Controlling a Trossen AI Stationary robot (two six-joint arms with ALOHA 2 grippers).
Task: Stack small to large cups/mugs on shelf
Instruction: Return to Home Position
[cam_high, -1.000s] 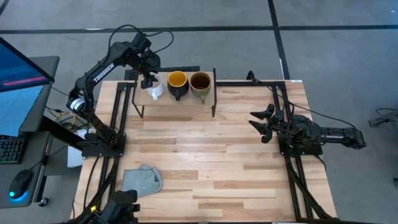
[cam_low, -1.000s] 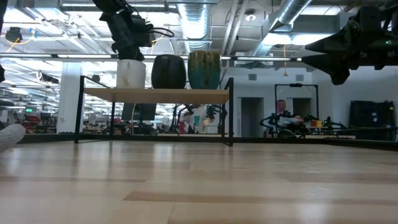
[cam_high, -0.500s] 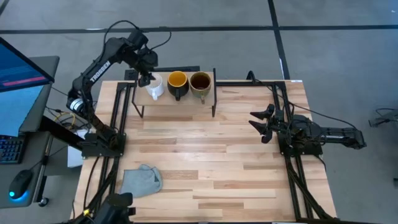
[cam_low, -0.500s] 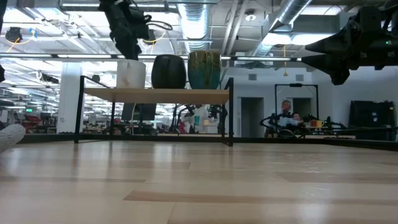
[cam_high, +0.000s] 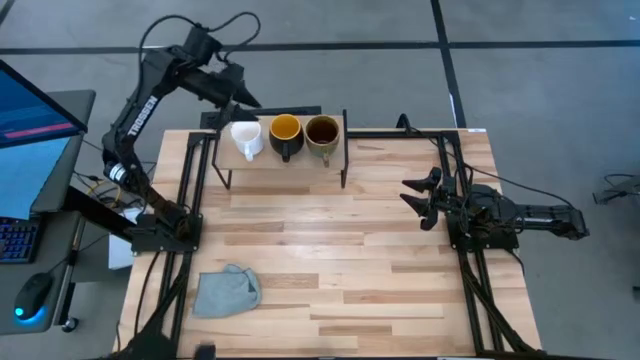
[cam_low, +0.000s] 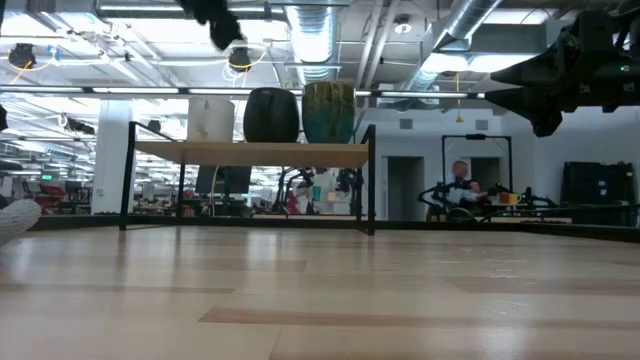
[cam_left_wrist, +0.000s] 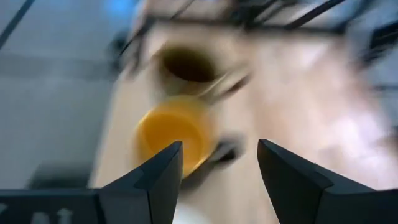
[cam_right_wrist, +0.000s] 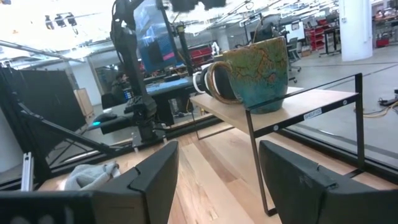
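Rising off the white mug (cam_high: 244, 137), left claw (cam_high: 243, 97) has fingers spread.

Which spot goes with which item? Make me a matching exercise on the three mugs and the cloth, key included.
1. small white handled mug
2. dark handled mug with orange-yellow inside
3. olive-tan handled mug with brown inside
4. crumpled grey-blue cloth

A. flat on the pale plank tabletop
B. middle of the row on the small light-wood shelf
C. shelf end nearer the open right gripper, parked over the tabletop's right side
D. shelf end nearer the open left gripper, raised above that end

Pairs: 1-D, 2-B, 3-C, 4-A
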